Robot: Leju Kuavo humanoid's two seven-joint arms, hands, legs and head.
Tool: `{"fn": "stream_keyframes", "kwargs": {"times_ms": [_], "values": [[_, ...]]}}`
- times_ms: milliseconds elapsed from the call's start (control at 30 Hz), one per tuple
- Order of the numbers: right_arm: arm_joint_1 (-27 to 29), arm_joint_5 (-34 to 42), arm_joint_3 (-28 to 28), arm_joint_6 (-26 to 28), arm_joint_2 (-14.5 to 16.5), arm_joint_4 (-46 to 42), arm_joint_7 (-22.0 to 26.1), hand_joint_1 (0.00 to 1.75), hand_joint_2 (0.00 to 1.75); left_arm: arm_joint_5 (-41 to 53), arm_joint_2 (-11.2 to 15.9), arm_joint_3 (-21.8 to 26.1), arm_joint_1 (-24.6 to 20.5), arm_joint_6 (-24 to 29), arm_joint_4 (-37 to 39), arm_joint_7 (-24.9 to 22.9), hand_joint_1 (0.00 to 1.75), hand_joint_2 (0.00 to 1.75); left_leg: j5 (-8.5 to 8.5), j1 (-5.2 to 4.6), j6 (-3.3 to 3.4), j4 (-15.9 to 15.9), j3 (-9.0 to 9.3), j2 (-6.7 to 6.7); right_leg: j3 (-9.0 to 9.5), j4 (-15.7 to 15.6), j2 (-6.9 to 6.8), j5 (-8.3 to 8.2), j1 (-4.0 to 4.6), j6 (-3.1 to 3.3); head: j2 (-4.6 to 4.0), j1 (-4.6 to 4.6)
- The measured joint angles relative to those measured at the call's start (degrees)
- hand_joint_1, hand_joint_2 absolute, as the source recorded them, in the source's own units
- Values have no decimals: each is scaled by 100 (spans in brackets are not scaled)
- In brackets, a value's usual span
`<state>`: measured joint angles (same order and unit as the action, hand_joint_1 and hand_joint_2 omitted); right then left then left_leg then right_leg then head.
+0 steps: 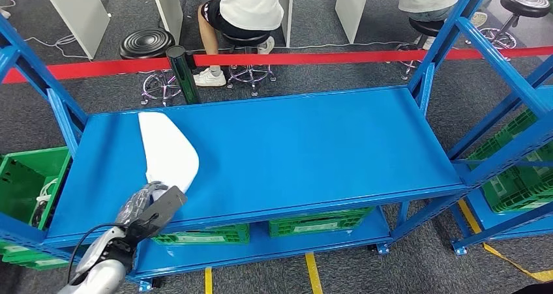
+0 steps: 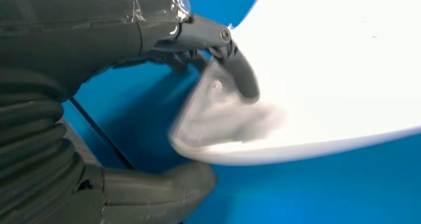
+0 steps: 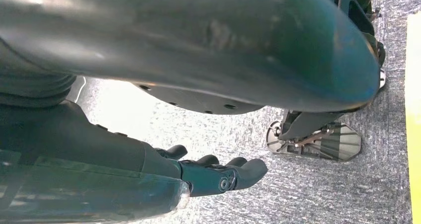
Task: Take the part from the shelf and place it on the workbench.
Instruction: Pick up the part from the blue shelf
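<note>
One white part lies on the shelf, left robot hand gripping it.

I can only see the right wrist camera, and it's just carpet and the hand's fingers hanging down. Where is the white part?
Observer: The part lies on the top of the blue shelf, near its left end.
Operator: Is the other hand grabbing it?
Observer: The left hand is at the part's near end. In the left wrist view one of its fingers hooks over the part's edge, but the picture is too blurred to tell if the grip is closed.
Operator: Is there anything under the top?
Observer: Green crates sit on the lower level.
</note>
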<state>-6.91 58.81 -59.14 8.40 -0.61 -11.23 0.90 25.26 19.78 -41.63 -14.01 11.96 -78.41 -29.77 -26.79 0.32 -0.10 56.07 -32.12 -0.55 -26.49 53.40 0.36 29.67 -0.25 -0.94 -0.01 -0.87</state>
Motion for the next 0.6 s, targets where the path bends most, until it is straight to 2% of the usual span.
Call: {"fn": "stream_keyframes", "kwargs": {"times_ms": [233, 600], "values": [[3, 7, -19, 8, 0, 0, 0, 0, 0, -60, -111, -38, -36, 217, 91, 242, 175, 175, -1, -1, 2, 0, 11, 21, 5, 0, 4, -1, -2, 0, 0, 1], [5, 16, -51, 18, -2, 2, 0, 0, 0, -115, -167, -75, -7, 340, 225, 354, 175, 175, -3, 0, 2, -1, 10, 31, 3, 0, 10, 0, -1, 1, 0, 4]]}}
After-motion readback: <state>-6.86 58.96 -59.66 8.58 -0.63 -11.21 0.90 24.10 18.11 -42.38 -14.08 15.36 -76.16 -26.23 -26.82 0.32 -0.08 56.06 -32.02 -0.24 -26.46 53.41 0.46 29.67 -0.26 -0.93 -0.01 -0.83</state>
